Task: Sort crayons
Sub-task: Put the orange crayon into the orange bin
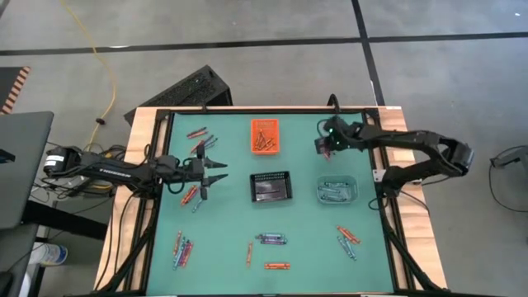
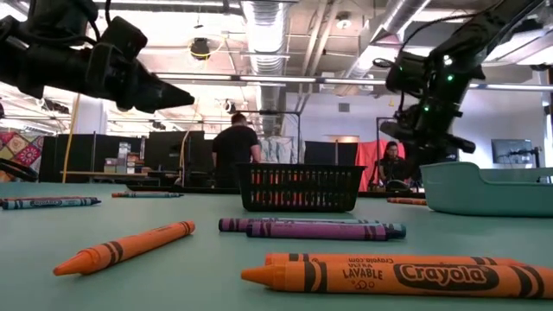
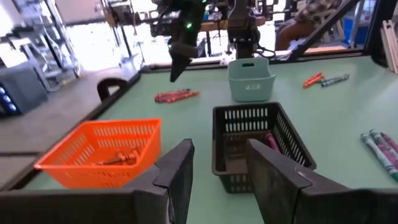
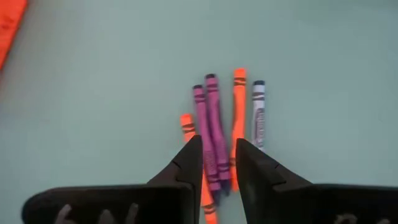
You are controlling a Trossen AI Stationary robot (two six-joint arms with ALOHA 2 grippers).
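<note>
Right gripper: fingers slightly apart, gripping nothing, poised directly above a crayon cluster near the mat's far edge; bare mat all round. Left gripper: fingers apart, empty, raised.

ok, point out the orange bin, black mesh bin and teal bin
orange bin (image 1: 265, 136): high view, its middle.
black mesh bin (image 2: 301, 187): low view, near wall.
teal bin (image 3: 250, 79): left wrist view, front wall.

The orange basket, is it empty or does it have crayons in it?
Not empty. The orange basket holds a few orange crayons on its bottom, far from full.
</note>
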